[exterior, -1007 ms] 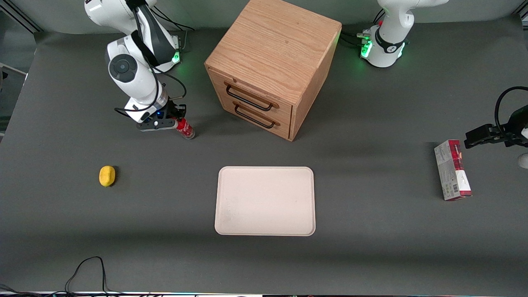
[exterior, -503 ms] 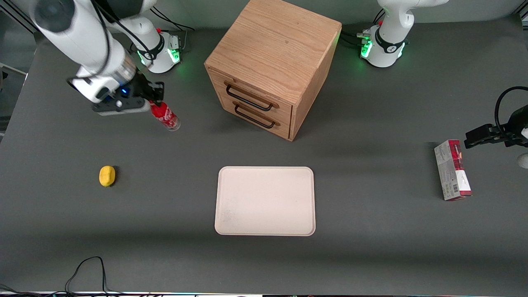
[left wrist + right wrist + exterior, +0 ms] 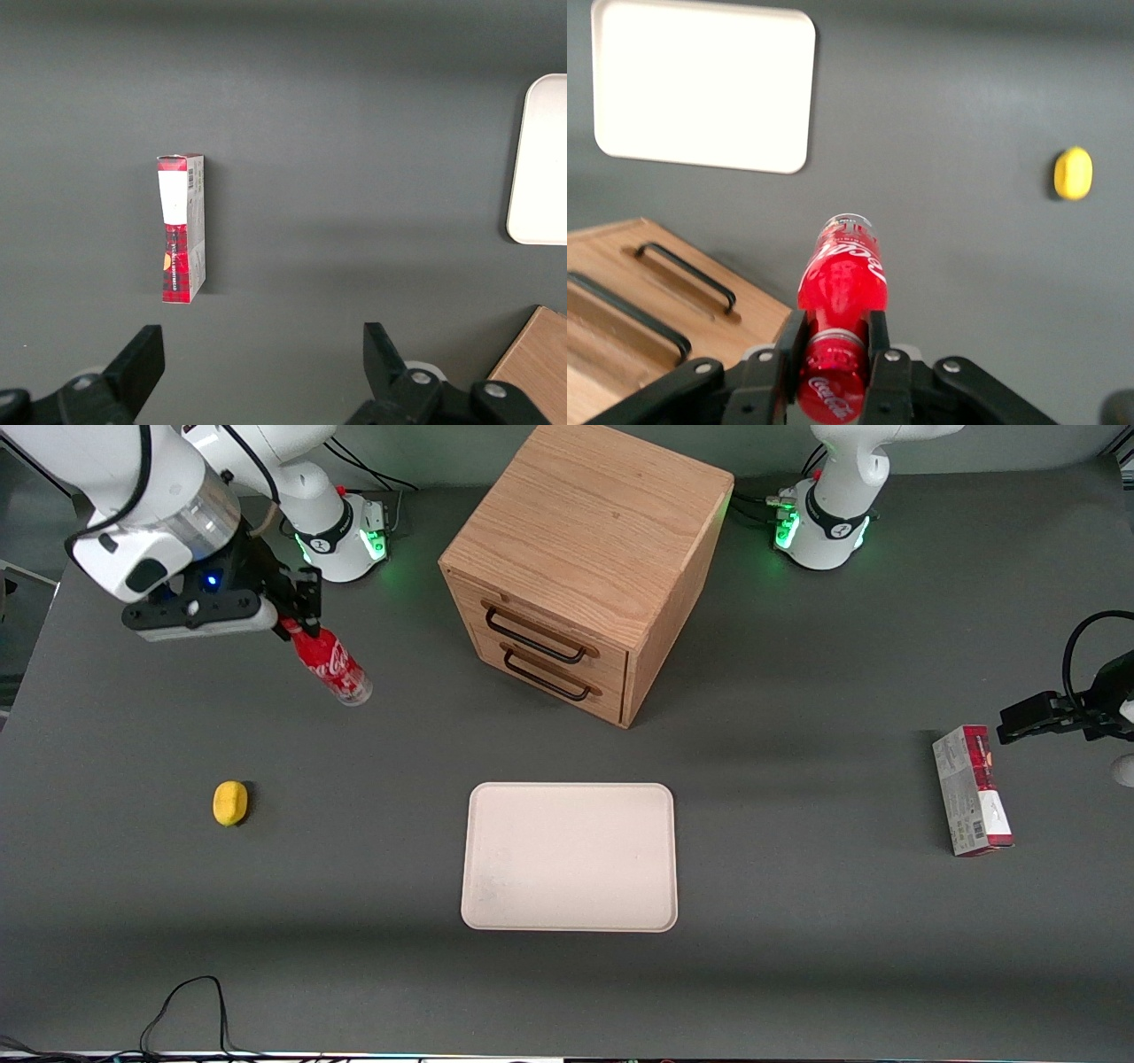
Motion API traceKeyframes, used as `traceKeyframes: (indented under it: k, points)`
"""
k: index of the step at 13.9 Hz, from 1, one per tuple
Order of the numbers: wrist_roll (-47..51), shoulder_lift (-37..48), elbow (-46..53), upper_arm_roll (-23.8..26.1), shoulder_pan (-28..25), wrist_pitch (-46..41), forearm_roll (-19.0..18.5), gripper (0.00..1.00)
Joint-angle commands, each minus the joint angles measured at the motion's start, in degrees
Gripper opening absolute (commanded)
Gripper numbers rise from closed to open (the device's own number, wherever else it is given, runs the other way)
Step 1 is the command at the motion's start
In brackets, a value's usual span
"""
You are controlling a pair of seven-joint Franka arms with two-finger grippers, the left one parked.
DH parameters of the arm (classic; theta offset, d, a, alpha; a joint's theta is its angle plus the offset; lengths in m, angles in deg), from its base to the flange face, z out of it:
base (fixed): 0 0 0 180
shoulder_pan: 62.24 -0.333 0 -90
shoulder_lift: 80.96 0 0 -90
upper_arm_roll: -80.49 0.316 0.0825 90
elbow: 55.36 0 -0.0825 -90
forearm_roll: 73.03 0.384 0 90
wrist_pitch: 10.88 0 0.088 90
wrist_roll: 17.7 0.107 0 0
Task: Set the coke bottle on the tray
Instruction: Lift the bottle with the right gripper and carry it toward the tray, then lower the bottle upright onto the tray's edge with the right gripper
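Observation:
My right gripper [image 3: 297, 622] [image 3: 832, 332] is shut on the neck of the coke bottle [image 3: 330, 664] [image 3: 843, 270], just below its red cap. The small red bottle with white script hangs upright, high above the dark table, its clear base pointing down. The cream tray [image 3: 570, 856] [image 3: 702, 84] lies flat on the table, nearer the front camera than the drawer cabinet and well apart from the bottle, with nothing on it.
A wooden drawer cabinet [image 3: 585, 567] [image 3: 647, 310] with two black handles stands beside the held bottle. A small yellow object [image 3: 230, 802] [image 3: 1073, 173] lies nearer the front camera. A red-and-grey carton [image 3: 973, 789] [image 3: 182, 228] lies toward the parked arm's end.
The right gripper has lifted the coke bottle off the table and carried it upward, away from the front camera and toward the working arm's end of the table.

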Motion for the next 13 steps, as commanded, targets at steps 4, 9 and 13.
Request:
traceKeyframes:
  k: [4, 9, 13]
  points:
    - [0.6, -30.9, 39.1, 3.1, -0.3, -8.3, 1.6, 0.14]
    - [0.0, -37.2, 43.1, 4.6, -1.1, -1.1, 1.4, 0.09]
    - [0.0, -42.9, 43.0, 4.1, -0.4, 6.8, 1.1, 0.09]
